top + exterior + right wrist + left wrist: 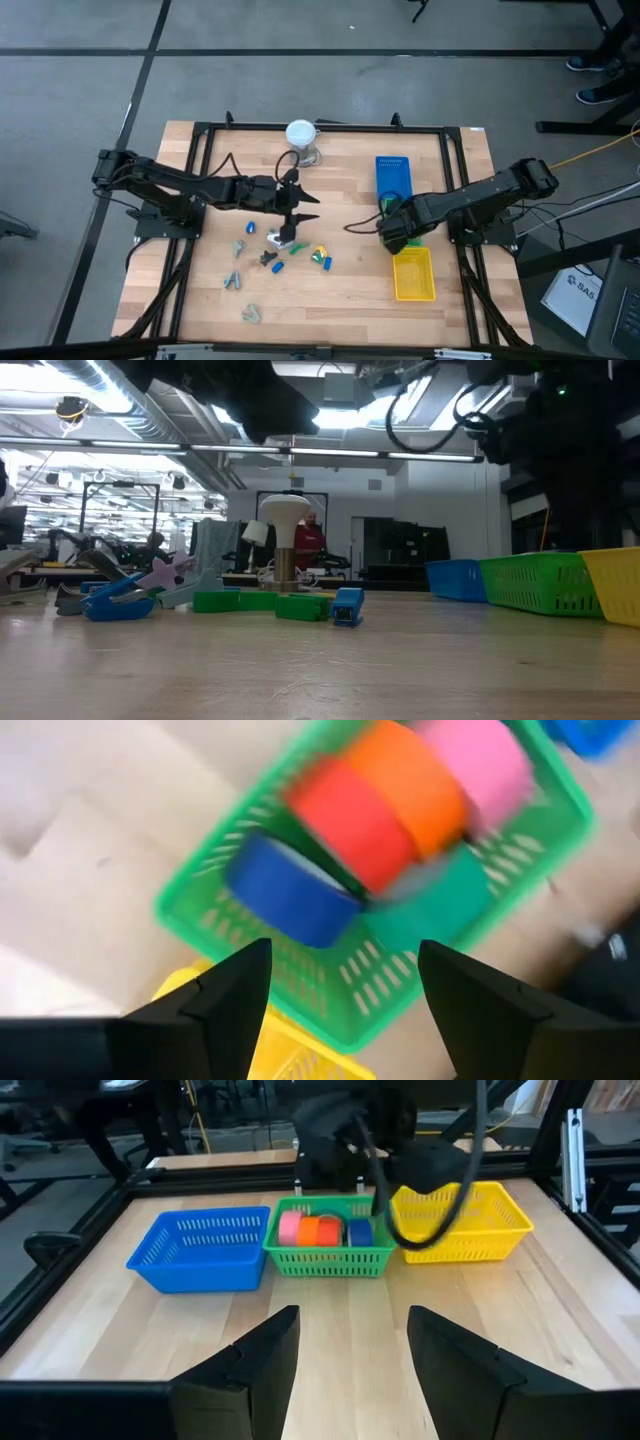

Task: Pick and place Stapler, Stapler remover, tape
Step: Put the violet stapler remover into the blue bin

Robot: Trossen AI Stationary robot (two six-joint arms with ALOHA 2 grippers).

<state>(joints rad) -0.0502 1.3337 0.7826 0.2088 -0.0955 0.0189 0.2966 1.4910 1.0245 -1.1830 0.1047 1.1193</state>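
Wooden bench (340,290), right jaws (340,990) spread over green basket (470,920), tape rolls (400,800) inside; left jaws (345,1365) spread, staplers (283,238) probably next.

robotics lab or workshop, exposed ducting (110,410) and strip lights (300,452) running overhead, grey floor (90,90) surrounding a black-framed wooden surface (345,190), more benches with arm rigs (90,555) sitting in the background, a person (308,540) standing there
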